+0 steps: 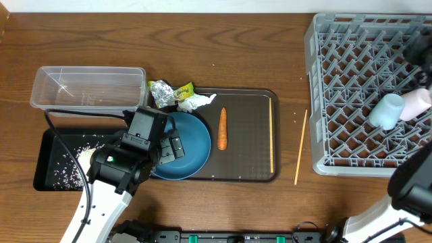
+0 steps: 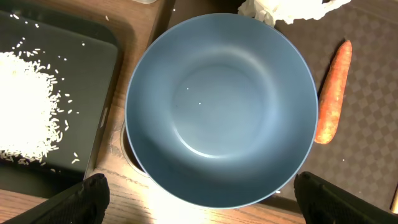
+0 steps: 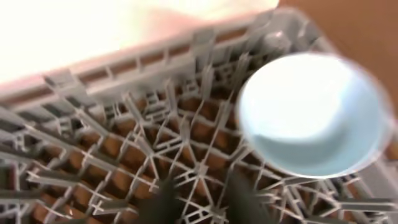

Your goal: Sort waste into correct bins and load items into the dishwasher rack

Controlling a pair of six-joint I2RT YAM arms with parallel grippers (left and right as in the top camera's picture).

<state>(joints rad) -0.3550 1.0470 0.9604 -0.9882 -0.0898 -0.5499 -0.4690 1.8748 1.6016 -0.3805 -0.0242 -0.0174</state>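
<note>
The large dark-blue bowl (image 1: 192, 145) (image 2: 221, 106) stands on the left end of the brown serving tray (image 1: 250, 158). My left gripper (image 1: 170, 145) (image 2: 211, 202) hovers over its near rim, open wide, one finger either side. A carrot (image 1: 223, 128) (image 2: 329, 93) lies right of the bowl. The wrapper (image 1: 167, 92) and tissue (image 1: 197, 102) (image 2: 280, 9) lie behind it. Rice (image 1: 84, 155) (image 2: 25, 106) lies in the black tray (image 1: 47, 169). The light-blue bowl (image 1: 386, 111) (image 3: 311, 115) and pink cup (image 1: 415, 103) rest in the grey rack (image 1: 324, 94) (image 3: 124, 143). My right gripper (image 3: 201, 186) is open over the rack lattice, blurred.
The clear tub (image 1: 88, 88) stands behind the black tray. One chopstick (image 1: 271, 135) lies on the serving tray's right side, another chopstick (image 1: 300, 147) on the wood between tray and rack. My right arm (image 1: 413, 182) reaches in from the bottom right.
</note>
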